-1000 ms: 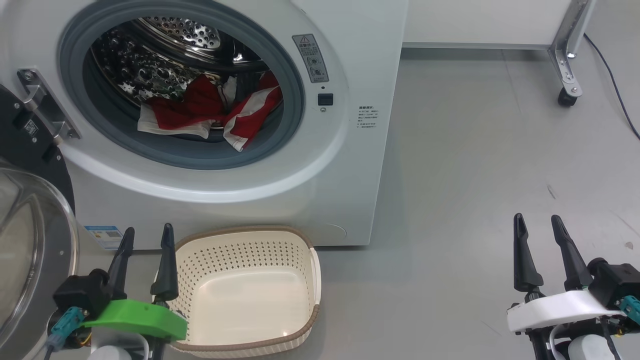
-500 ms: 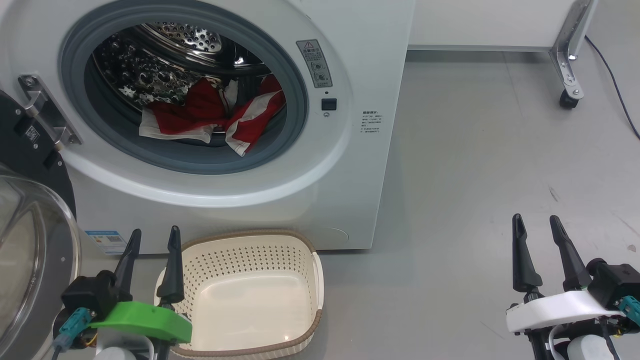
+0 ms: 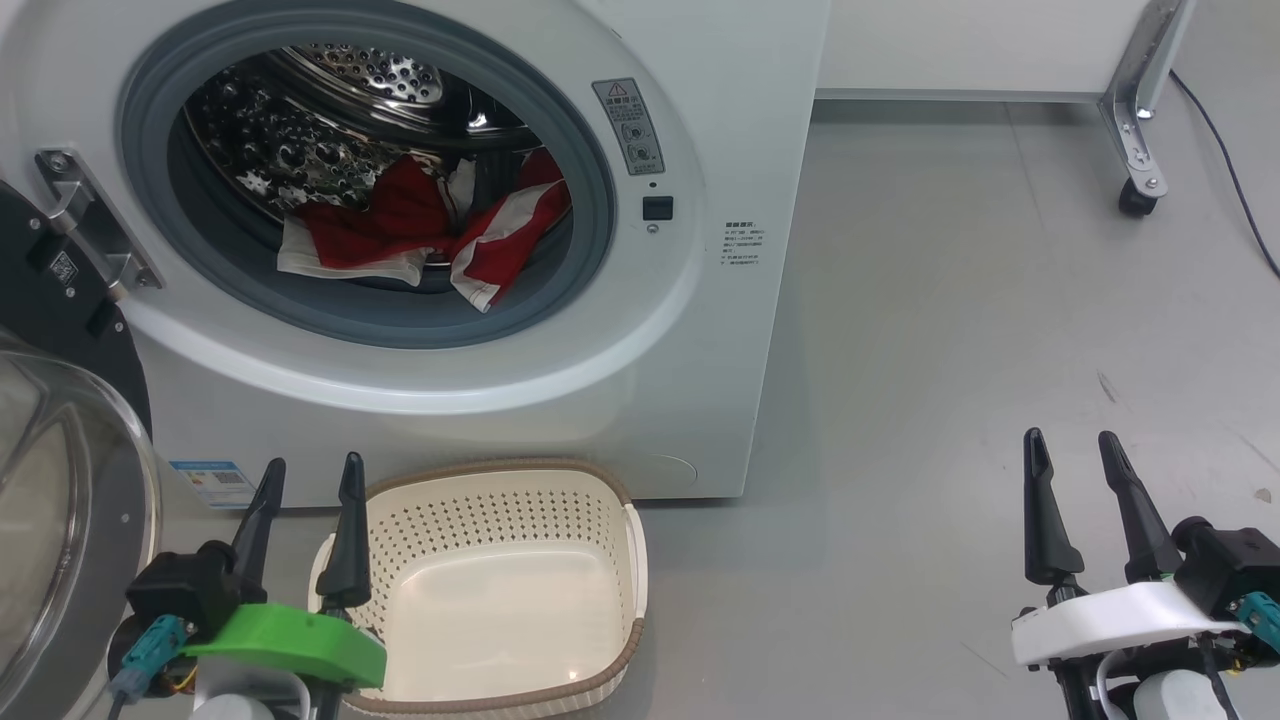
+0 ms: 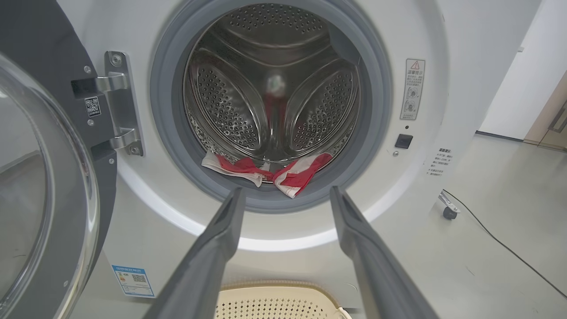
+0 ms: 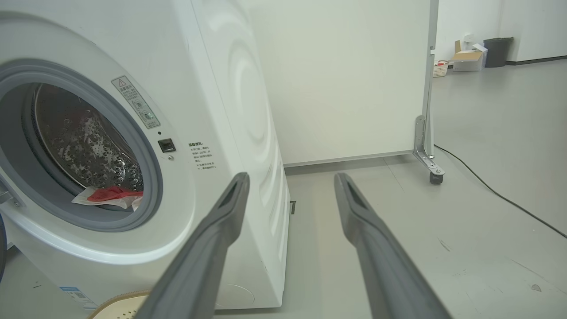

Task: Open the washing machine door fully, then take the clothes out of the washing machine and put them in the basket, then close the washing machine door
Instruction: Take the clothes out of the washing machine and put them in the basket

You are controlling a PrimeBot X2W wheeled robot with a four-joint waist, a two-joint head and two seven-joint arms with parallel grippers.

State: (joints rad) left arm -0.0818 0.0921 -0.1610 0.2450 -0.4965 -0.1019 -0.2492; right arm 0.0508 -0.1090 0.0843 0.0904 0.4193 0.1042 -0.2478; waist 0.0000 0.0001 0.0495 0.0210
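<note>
The washing machine (image 3: 730, 330) stands with its porthole uncovered. Its door (image 3: 60, 480) is swung out to the left, black rim and glass bowl facing me. Red clothes (image 3: 420, 235) with white trim lie at the front of the steel drum, also in the left wrist view as clothes (image 4: 270, 170) and in the right wrist view as clothes (image 5: 110, 196). The cream basket (image 3: 500, 490) sits empty on the floor below the porthole. My left gripper (image 3: 310, 475) is open at the basket's left rim, holding nothing. My right gripper (image 3: 1072, 448) is open over bare floor at the right.
A white panel on a castor leg (image 3: 1135, 190) stands at the back right, with a black cable (image 3: 1225, 170) running along the floor beside it. Grey floor (image 3: 950, 350) spreads to the right of the machine. The door hinge (image 3: 85, 220) juts out at the porthole's left.
The whole head picture shifted slightly right and down a second ago, so the camera moved. In the last half second nothing has visibly changed; both grippers stay open.
</note>
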